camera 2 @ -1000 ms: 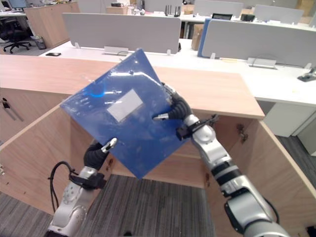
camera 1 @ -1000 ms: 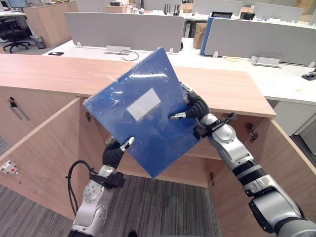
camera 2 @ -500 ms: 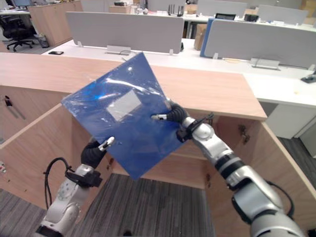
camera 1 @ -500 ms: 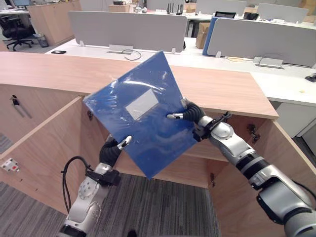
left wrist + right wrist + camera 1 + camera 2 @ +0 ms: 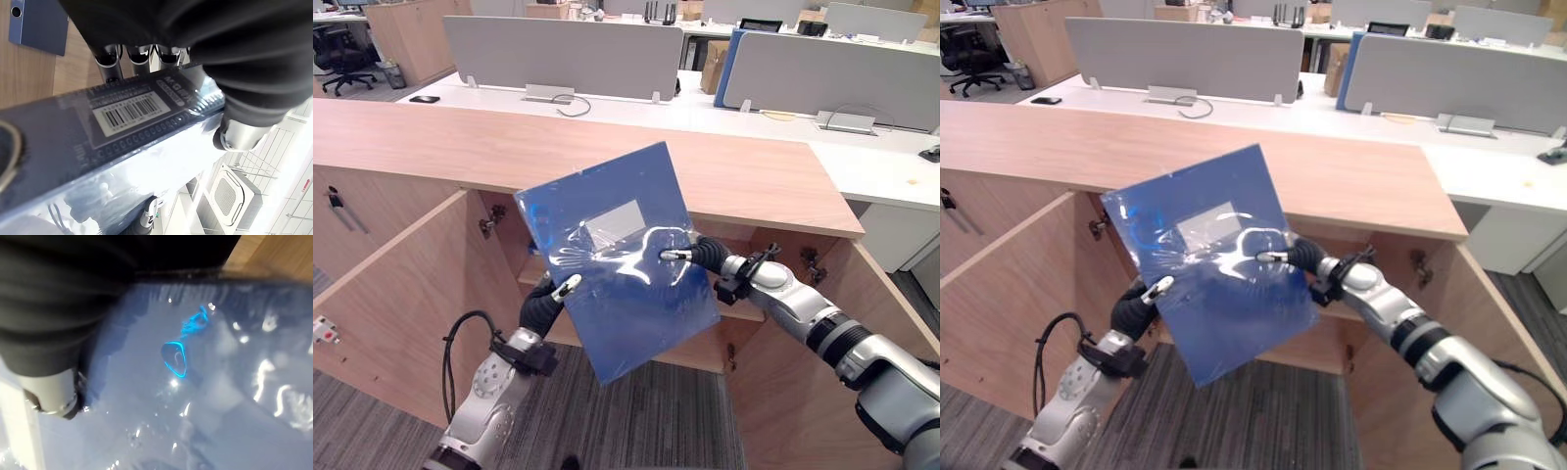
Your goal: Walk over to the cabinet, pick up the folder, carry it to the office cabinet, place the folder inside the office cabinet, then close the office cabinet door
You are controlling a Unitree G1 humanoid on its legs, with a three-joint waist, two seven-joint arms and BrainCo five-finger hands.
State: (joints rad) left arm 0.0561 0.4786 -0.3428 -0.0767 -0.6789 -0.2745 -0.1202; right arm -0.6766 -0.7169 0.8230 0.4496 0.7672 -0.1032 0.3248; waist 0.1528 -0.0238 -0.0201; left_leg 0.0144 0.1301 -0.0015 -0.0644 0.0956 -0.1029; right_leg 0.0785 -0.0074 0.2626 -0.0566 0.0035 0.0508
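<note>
Folder [image 5: 617, 264] has dropped and squared up over the last second. It now hangs just in front of the office cabinet [image 5: 754, 181] opening, its upper part still above the cabinet top's front edge. Left hand [image 5: 551, 297] pinches its left edge; right hand [image 5: 697, 255] clamps the side, thumb on the face. Step: insertion, not yet inside. Next move, I'd say: push forward into the cabinet, keeping the top corner clear of the cabinet top.
</note>
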